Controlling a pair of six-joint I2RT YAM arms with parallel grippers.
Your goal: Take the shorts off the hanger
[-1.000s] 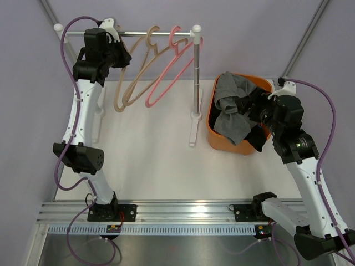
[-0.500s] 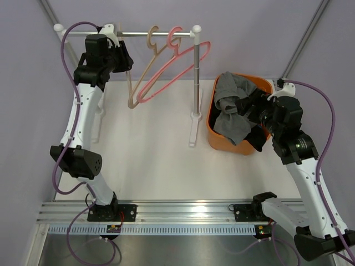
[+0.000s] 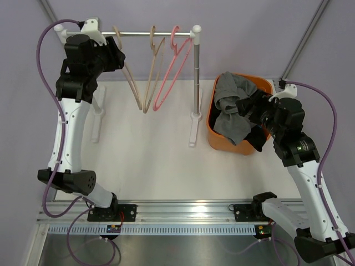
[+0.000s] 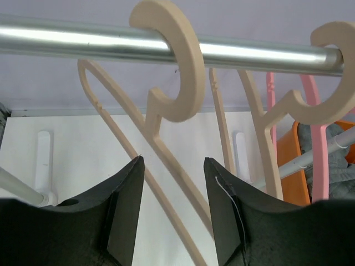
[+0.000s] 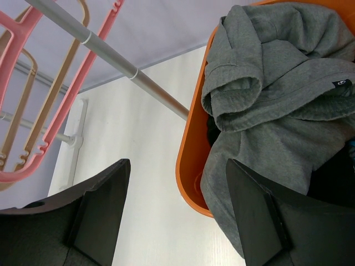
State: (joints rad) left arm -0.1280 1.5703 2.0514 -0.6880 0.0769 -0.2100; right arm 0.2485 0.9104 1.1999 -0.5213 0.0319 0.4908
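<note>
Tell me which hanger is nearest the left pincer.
The leftmost beige hanger, its hook just above the left pincer; the second beige hanger and the pink hanger hang further right.

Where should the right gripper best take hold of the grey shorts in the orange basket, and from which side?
Probably the thick rolled fold of the grey shorts, a raised ridge atop the pile in the orange basket. Come from above, the open right gripper straddling the roll.
</note>
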